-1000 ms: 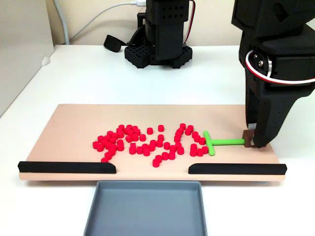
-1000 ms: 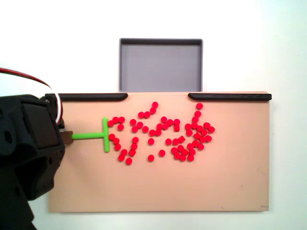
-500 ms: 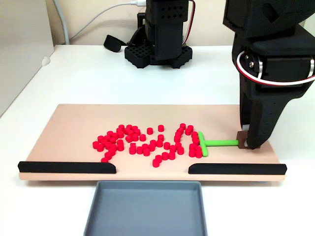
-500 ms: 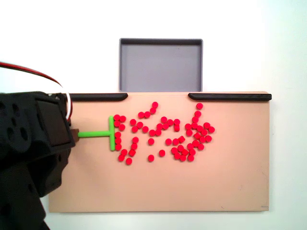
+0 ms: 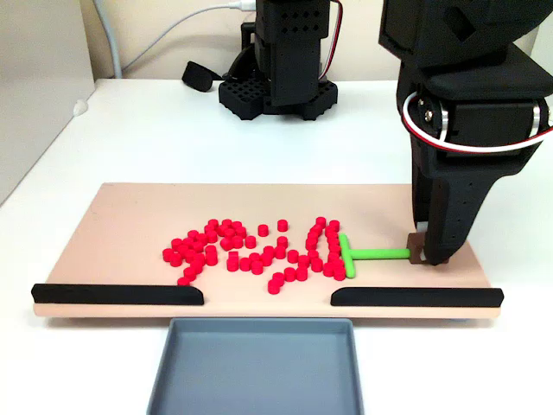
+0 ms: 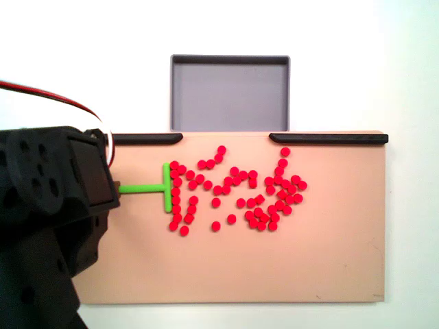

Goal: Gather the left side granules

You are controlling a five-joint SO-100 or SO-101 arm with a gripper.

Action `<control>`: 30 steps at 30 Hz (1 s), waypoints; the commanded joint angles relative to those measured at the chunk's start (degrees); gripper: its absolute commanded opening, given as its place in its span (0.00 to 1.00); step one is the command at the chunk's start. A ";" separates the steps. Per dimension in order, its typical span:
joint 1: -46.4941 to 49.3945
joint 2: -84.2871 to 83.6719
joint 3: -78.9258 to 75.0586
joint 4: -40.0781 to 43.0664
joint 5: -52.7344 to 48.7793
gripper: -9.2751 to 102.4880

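- black arm's tool (image 5: 423,257) is closed onto the brown end block of the green T-shaped pusher (image 5: 363,255); in another fixed view the tool's tips sit under the arm body, pusher (image 6: 154,187) sticks out from it
- landmark = tan board (image 5: 130,225) on the white desk (image 5: 155,138); board (image 6: 329,267) seen from above in another fixed view
- pusher lies flat on the board, stem running from the tool toward the board's middle, crossbar touching the nearest granules
- granules (image 5: 251,246): red pellets spread in a loose band across the board's middle, all on the board surface; from above (image 6: 236,195) a straight column of them is lined up against the crossbar, the rest scattered, denser clump at the far end from the tool
- two black rails (image 5: 117,294) along one long edge of the board, gap between them
- grey tray (image 5: 255,363) on the desk just beside that edge, lined up with the gap; no pellets visible in it (image 6: 230,92)
- a second black arm base (image 5: 276,82) stands on the desk beyond the board's opposite edge, with a grey cable (image 5: 164,39) near it
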 commanded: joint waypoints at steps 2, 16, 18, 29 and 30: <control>0.97 0.35 -1.49 0.26 -0.53 0.08; 2.20 0.44 -1.14 0.35 -1.67 0.08; 2.46 0.44 -1.05 0.35 -1.67 0.08; 3.78 0.62 -0.62 0.35 -2.72 0.08; 3.78 0.62 -0.62 0.35 -2.81 0.08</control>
